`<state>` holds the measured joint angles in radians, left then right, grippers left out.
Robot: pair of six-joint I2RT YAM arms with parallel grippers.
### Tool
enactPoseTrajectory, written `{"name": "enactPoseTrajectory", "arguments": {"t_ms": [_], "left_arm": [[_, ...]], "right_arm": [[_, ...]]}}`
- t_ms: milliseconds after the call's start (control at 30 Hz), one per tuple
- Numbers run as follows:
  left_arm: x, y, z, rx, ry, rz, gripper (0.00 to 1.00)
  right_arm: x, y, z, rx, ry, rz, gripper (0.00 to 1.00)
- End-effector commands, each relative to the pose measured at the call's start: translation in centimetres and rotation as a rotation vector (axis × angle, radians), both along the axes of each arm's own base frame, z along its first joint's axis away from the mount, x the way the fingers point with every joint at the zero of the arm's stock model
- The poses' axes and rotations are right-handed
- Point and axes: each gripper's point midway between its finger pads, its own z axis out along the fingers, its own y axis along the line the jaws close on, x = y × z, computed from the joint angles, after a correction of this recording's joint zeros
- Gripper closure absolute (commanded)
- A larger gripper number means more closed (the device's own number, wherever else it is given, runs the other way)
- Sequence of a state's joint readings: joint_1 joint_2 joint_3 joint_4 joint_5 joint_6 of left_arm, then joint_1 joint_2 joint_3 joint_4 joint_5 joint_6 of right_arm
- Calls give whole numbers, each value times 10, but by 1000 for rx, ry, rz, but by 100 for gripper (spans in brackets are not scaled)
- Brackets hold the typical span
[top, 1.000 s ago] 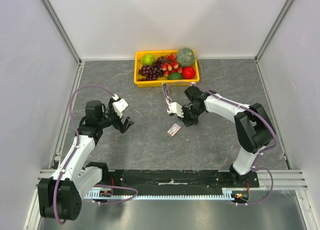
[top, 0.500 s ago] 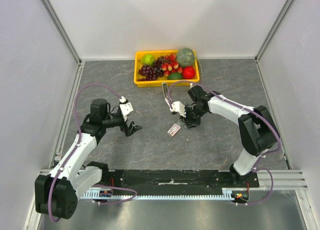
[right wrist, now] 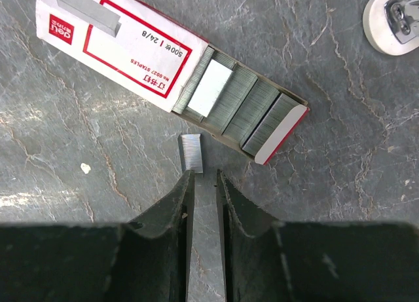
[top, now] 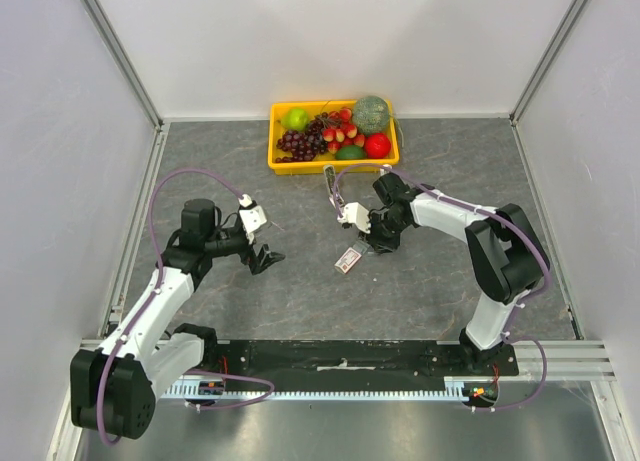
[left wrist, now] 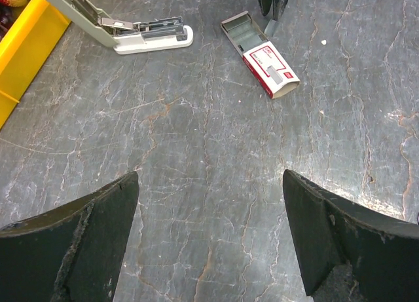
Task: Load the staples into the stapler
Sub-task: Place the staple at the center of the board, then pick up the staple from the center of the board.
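Swinging in from its own side, the left hand (top: 263,255) now hangs over the counter (left wrist: 196,151), jaws spread wide and empty. The staples box (left wrist: 260,53) lies ahead of it and a little to its right, and the stapler (left wrist: 141,35), flipped open, lies ahead to its left. Meanwhile the right hand (right wrist: 203,176) barely shifts, but its jaws, shut a second ago, crack apart to a narrow gap. Just off its tips sits a short staple strip (right wrist: 191,152), its near end at one fingertip rather than squarely in the gap. It looks let go, lying loose on the counter between this hand and the open end of the box, where more silvery strips show. My read: two strips are out of the box, but nothing is loaded yet. The stapler waits past the far corner of the box from this hand, and the strip needs a fresh, squarer pinch before it can travel there.
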<state>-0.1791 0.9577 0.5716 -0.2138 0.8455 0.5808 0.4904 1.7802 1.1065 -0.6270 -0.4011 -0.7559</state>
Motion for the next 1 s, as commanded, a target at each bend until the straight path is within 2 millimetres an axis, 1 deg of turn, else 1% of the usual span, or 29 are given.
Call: {"name": "enactPoseTrajectory", "arguments": {"t_ms": [0,133,267,467,500,567,600,667,700,767,800,900,967], "left_arm": [[0,-4,0,-8,-29,-29,4],[0,-4,1,-9,-29,-30,4],[1,-4,0,-9,-29,-29,4],[1,-3,1,-8,-27,-23,4],[1,-3,1,-8,-29,-22,4],[1,-3,0,-6,-27,-21,4],[1,-3,0,-6,-28,-19,4],[1,-3,1,-6,-28,-18,4],[1,-2,1,-5,-28,-16,4],[1,-2,0,-2,-30,-14,4],[2,-2,-1,-1,-27,-13,4],[3,-1,0,0,-29,-10,4],[3,-1,0,0,-29,-10,4]], "right_arm": [[11,4,5,19,-33,-5,73],[11,5,3,17,-27,-7,73],[12,5,-1,-3,-21,-14,76],[11,7,-6,-80,-32,13,77],[10,6,-9,-105,-29,17,78],[12,9,-8,-117,-30,21,82],[7,6,-13,-134,1,27,83],[9,7,-10,-145,8,44,88],[4,4,-14,-165,32,54,90],[3,4,-14,-174,43,77,100],[-1,2,-15,-187,61,89,100],[-5,5,-13,-182,69,102,100],[-8,8,-7,-154,73,109,100]]}}
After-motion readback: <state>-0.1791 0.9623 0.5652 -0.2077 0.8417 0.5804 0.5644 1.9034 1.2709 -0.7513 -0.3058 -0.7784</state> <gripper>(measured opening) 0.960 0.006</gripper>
